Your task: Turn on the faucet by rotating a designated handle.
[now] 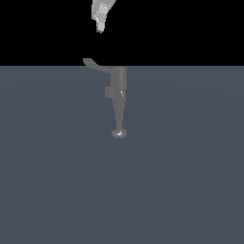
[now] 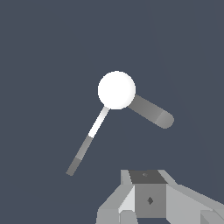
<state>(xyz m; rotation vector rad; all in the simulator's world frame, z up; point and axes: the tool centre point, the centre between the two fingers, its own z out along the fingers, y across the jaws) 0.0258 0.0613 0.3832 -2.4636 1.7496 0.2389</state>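
In the exterior view, the handle (image 1: 96, 66) lay furthest to that view's left: a thin curved lever whose flared end pointed toward the left and slightly up, its long axis running sideways into the top of the faucet (image 1: 118, 97). Above it, near the top edge, hung the pincer (image 1: 100, 28), well apart from the handle and touching nothing; most of it was cut off by the frame, and its tips were too small to show whether they stood apart or together, so I cannot tell. The faucet stood on the blue-grey surface (image 1: 190, 181) around the middle of the view, its cylindrical body topmost, a small block on the side facing the view's left, and its tapered stem running straight down the picture to a rounded base. The top of the body lay just below the black background, and the handle's grey end stood out clearly against it. In the wrist view the handle (image 2: 86, 142) showed as a thin strip, bright near the body and dimmer toward its end, slanting away from the faucet's white round top (image 2: 116, 89), while the spout (image 2: 151, 111) slanted off the other way. Only part of the pincer (image 2: 151, 199) showed at the frame's edge.
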